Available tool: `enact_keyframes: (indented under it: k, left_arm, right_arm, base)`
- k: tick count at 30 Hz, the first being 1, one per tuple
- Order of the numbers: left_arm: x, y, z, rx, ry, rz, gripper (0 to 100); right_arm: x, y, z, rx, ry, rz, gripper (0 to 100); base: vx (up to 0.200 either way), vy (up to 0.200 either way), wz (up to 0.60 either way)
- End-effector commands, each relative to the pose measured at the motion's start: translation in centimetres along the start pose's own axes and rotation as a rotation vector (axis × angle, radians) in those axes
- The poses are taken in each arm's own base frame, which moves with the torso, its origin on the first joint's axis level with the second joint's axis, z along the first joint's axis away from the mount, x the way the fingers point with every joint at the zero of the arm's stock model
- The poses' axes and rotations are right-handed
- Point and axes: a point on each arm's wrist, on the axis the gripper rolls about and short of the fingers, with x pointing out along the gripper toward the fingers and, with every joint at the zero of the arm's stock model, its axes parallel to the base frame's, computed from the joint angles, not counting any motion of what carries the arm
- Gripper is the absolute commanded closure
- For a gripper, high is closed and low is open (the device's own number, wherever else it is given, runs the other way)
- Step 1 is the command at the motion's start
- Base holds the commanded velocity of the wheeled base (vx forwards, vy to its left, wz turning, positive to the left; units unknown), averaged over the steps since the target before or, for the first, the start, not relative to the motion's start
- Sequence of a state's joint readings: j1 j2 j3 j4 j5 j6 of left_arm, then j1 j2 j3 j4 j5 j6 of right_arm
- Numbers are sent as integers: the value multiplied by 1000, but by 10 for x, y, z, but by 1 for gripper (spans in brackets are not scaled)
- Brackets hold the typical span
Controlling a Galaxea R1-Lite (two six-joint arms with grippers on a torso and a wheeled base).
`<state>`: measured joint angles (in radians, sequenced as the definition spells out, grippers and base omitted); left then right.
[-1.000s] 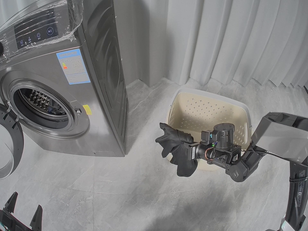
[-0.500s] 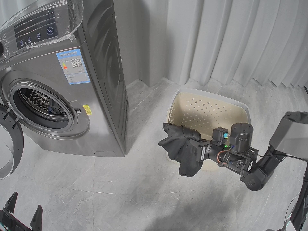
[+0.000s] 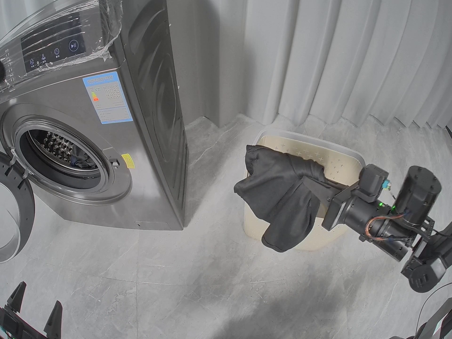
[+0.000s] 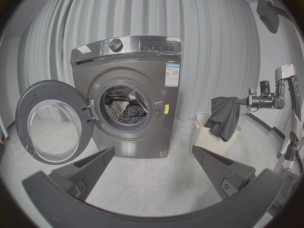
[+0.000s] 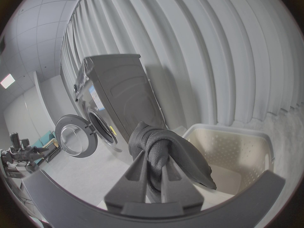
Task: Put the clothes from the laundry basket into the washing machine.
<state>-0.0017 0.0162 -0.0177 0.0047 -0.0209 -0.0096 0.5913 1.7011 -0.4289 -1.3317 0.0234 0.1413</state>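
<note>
Right end effector (image 5: 154, 165) grasping dark garment (image 3: 280, 194) over laundry basket (image 3: 351, 158), 4 o'clock; left end effector (image 4: 152, 148) released, 7 o'clock

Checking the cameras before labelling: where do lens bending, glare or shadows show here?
Left wrist view: fisheye bows the curtain and blackens the corners. Right wrist view: same bowing, the washing machine leans behind the garment. Head view: glints on the plastic film atop the machine, whose shadow darkens the curtain beside it.
</note>
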Motion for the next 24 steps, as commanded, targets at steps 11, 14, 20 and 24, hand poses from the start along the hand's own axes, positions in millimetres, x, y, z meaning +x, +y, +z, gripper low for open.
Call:
enact_keyframes:
  k: [11,14,20,24]
  left_arm:
    - [1,0,-5,-7,8,1,0]
    - [1,0,-5,-9,8,1,0]
    - [1,0,-5,-14,8,3,0]
    - [1,0,-5,-14,8,3,0]
  right_arm:
    - [-63,-1,48,-24,4,-183,100]
    - [-62,-1,48,-25,2,-198,100]
    - [-62,0,48,-24,2,-195,100]
    - [-61,1,51,-22,-10,-192,100]
  base:
    - [-127,0,0]
    - [-200,0,0]
    - [-67,0,0]
    - [0,0,0]
